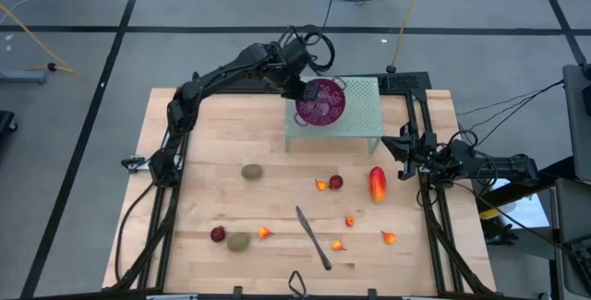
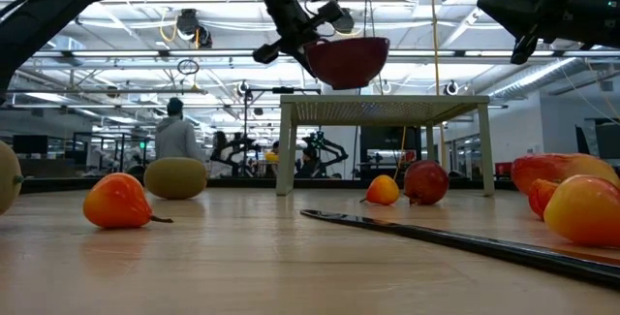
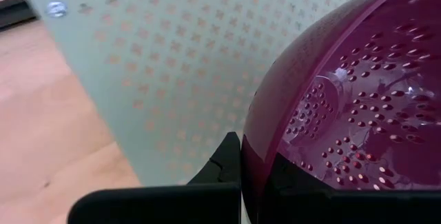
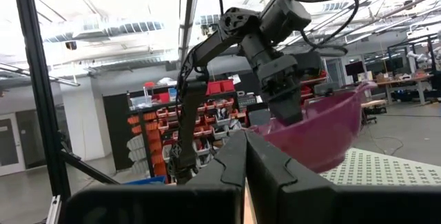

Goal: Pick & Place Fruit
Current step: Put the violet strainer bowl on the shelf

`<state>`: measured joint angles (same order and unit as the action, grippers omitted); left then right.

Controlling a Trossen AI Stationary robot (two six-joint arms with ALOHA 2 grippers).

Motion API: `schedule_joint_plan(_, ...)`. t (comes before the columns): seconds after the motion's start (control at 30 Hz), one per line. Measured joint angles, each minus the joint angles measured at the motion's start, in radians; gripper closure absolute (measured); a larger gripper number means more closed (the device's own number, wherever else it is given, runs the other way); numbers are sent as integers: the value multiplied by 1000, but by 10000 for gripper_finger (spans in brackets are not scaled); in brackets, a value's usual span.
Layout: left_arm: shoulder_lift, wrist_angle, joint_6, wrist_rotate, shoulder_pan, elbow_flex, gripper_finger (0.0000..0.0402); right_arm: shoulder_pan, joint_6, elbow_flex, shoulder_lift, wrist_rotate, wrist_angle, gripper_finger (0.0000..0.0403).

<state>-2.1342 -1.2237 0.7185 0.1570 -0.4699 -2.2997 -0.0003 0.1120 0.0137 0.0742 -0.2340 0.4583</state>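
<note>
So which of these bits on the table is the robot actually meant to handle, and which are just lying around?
Part of the job:
- mango
- kiwis
- dark red fruits
- tiny orange-red fruits

Just there:
- knife
- purple bowl, held by the left gripper above the pale green stand

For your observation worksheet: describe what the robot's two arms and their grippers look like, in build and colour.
Both arms are dark, near-black, built of slim jointed segments with black cables running along them. The left gripper and the right gripper each end in two flat, angular black fingers. No markings are readable.
</note>
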Motion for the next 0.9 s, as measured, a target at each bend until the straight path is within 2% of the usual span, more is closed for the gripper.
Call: schedule_joint_plan(0.9,-1,-2,-6,-34,-1,0,401,0,0,0,0,0,0,403)
